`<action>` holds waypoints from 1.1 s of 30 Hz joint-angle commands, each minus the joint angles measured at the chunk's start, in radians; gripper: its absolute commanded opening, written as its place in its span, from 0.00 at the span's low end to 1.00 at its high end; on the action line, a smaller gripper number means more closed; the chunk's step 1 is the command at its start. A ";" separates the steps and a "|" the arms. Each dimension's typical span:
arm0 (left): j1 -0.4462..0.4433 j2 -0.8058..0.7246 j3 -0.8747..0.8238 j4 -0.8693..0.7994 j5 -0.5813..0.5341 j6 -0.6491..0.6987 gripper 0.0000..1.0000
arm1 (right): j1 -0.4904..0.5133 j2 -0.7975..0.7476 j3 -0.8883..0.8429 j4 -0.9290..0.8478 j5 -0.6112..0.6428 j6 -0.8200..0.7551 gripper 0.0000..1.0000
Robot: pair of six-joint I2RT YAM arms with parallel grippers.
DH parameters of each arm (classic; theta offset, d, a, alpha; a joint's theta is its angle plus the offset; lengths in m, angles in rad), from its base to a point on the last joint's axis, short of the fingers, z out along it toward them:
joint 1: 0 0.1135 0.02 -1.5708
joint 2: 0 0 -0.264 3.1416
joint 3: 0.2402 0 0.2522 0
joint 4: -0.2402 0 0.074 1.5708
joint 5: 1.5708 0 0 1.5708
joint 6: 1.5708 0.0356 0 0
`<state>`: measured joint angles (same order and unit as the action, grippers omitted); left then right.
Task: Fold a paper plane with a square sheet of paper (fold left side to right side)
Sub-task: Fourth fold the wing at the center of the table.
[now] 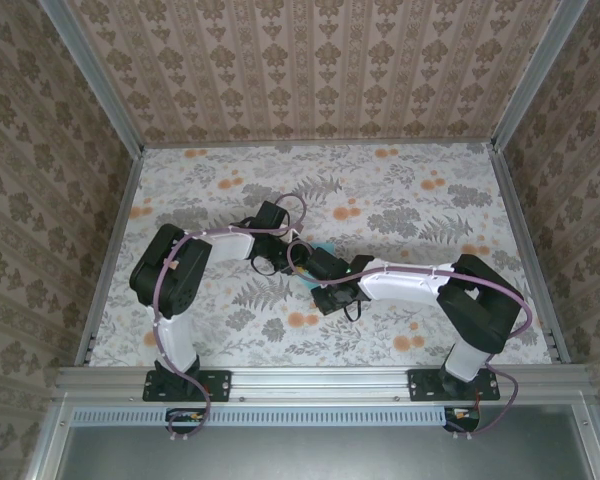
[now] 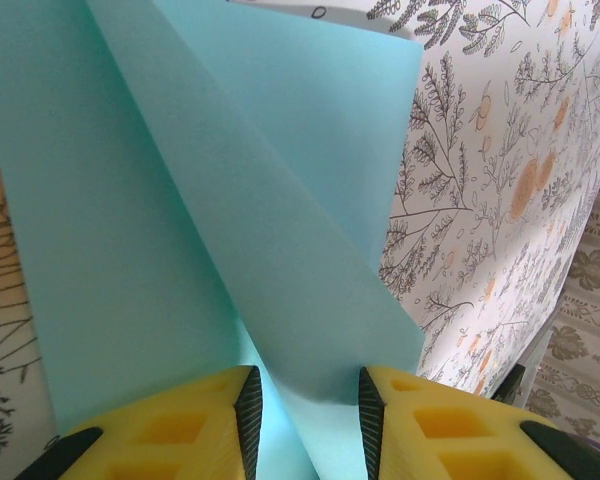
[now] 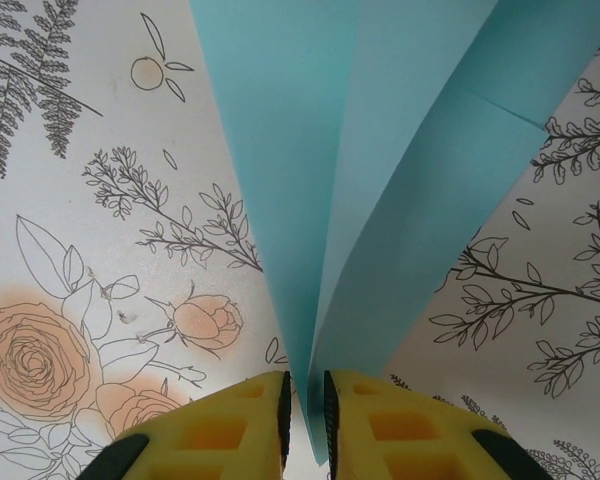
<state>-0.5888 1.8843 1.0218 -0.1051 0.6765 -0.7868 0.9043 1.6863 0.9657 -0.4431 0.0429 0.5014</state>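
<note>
Right gripper [image 3: 305,400] jaws are part-open astride the thin light-blue square sheet of paper [image 3: 280,150]; left gripper [image 2: 310,405] jaws part-open astride it. Uneven pull risks a skewed crease.

From overhead, the folded light-blue paper [image 1: 325,247] lies almost wholly under the two meeting wrists. Only slivers show at one and six o'clock of them, too small to tell its shape. On the left wrist camera the paper runs off at twelve and six o'clock, and the left gripper [image 2: 305,405] has its fingers [image 2: 180,430] cropped at six. On the right wrist camera the paper leaves at twelve. Its near end is hidden between the right gripper [image 3: 305,390] fingers [image 3: 220,430], also cropped at six.
</note>
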 commanded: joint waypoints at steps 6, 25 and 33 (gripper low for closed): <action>-0.006 0.018 0.030 -0.025 -0.005 -0.003 0.34 | 0.009 0.015 -0.022 -0.039 0.022 0.018 0.20; -0.006 0.015 0.026 -0.027 -0.008 -0.003 0.34 | 0.010 0.025 -0.038 -0.031 0.005 0.029 0.13; -0.006 0.020 0.026 -0.028 -0.012 -0.003 0.34 | 0.008 0.001 -0.044 -0.011 -0.011 0.034 0.13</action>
<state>-0.5888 1.8843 1.0225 -0.1123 0.6731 -0.7868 0.9077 1.6970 0.9413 -0.4480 0.0456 0.5255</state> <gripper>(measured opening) 0.342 0.119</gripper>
